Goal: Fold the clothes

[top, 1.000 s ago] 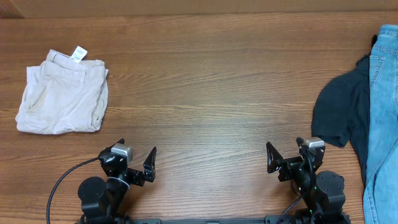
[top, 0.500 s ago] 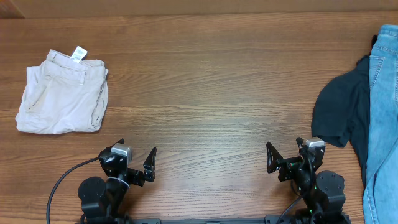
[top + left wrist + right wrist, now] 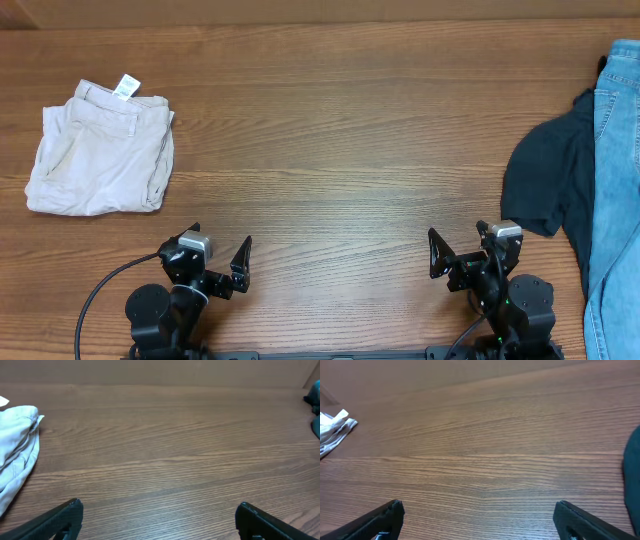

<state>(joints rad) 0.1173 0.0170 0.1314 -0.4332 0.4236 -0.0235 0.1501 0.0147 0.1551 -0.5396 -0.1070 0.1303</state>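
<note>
The beige shorts (image 3: 100,160) are laid compactly folded at the upper left of the overhead frame, judged set aside as finished. The left gripper (image 3: 218,240) and right gripper (image 3: 458,240) are parked along the bottom, fingers spread wide, nothing grasped.

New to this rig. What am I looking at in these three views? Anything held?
Two robot arms sit at the near edge of a brown wooden table. The wide picture comes from a fixed camera overhead; the other two look out from each wrist, the black prongs below being that arm's fingers. The left gripper and right gripper are open and empty. A pair of light beige cotton shorts lies at the left; a dark navy garment and blue denim jeans lie at the right edge.
</note>
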